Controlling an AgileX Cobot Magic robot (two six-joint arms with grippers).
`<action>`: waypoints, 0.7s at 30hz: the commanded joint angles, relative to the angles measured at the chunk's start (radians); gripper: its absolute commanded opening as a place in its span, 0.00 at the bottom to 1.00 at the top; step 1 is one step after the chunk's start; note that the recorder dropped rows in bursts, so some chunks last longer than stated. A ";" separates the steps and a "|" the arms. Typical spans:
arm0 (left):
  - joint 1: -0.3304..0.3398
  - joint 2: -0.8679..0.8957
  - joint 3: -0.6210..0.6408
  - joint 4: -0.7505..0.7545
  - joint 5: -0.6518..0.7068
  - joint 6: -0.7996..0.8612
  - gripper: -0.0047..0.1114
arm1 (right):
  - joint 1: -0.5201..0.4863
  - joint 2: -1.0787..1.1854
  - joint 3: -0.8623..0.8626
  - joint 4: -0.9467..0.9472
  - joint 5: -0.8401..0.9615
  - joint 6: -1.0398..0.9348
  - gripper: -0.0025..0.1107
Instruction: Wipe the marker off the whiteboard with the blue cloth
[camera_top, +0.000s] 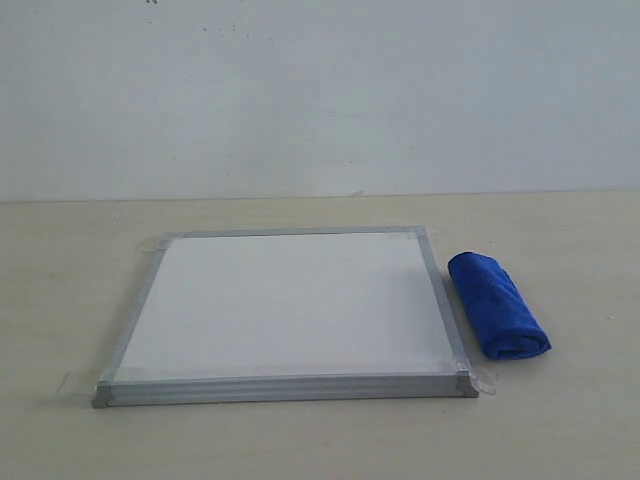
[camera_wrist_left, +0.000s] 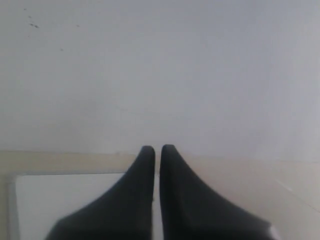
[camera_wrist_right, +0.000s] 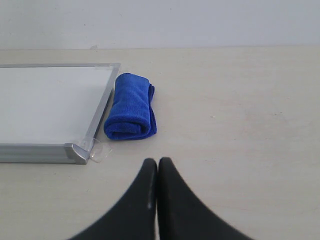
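Observation:
The whiteboard (camera_top: 285, 305) lies flat on the table, silver-framed, with clear tape tabs at its corners. No red marker stroke shows on its white surface in any view. The rolled blue cloth (camera_top: 497, 304) rests on the table just off the board's right edge, touching or nearly touching the frame. In the right wrist view the blue cloth (camera_wrist_right: 131, 106) lies beside the whiteboard (camera_wrist_right: 50, 105), ahead of my shut, empty right gripper (camera_wrist_right: 158, 161). My left gripper (camera_wrist_left: 157, 148) is shut and empty short of the whiteboard (camera_wrist_left: 65, 200), on its near side. Neither gripper appears in the exterior view.
The pale beige table (camera_top: 560, 420) runs back to a plain white wall (camera_top: 320, 90). A tape tab (camera_wrist_right: 100, 150) sticks out from the board's near right corner.

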 joint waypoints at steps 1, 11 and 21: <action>0.112 -0.016 0.010 -0.003 -0.008 0.023 0.07 | -0.007 -0.005 -0.001 -0.005 -0.007 -0.003 0.02; 0.328 -0.016 0.012 -0.003 -0.021 0.217 0.07 | -0.007 -0.005 -0.001 -0.005 -0.007 -0.003 0.02; 0.336 -0.016 0.035 0.135 -0.014 0.024 0.07 | -0.007 -0.005 -0.001 -0.005 -0.007 -0.003 0.02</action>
